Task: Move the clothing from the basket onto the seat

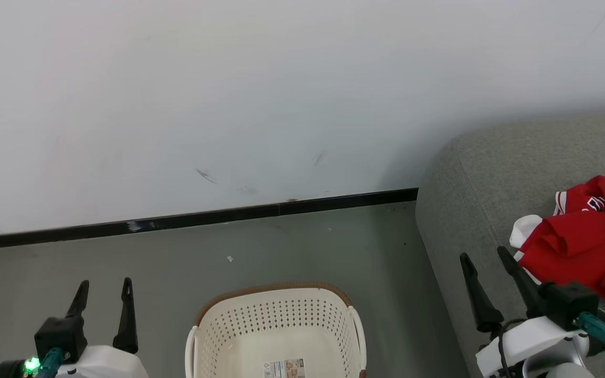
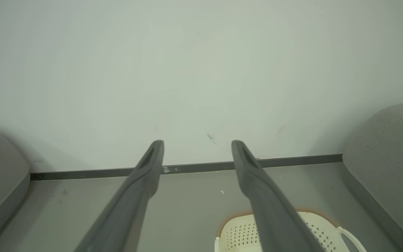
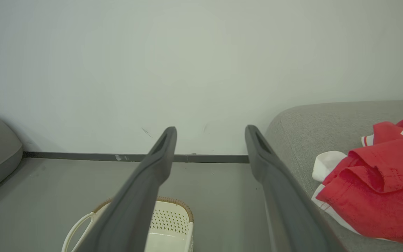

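Both our grippers carry nothing. The left gripper (image 1: 105, 284) hangs with fingers spread, the basket (image 1: 276, 315) just to its right. The right gripper (image 1: 483, 254), fingers likewise apart, hangs over the near edge of the seat (image 1: 470, 189). The clothing (image 1: 581, 247) lies in a rumpled heap on the seat just right of that gripper's fingers, not touching them. Between the two grippers the basket shows a bare bottom with its paper label (image 1: 284, 369), so we judge the transfer not yet done, which would explain why both tools hang open and clear.
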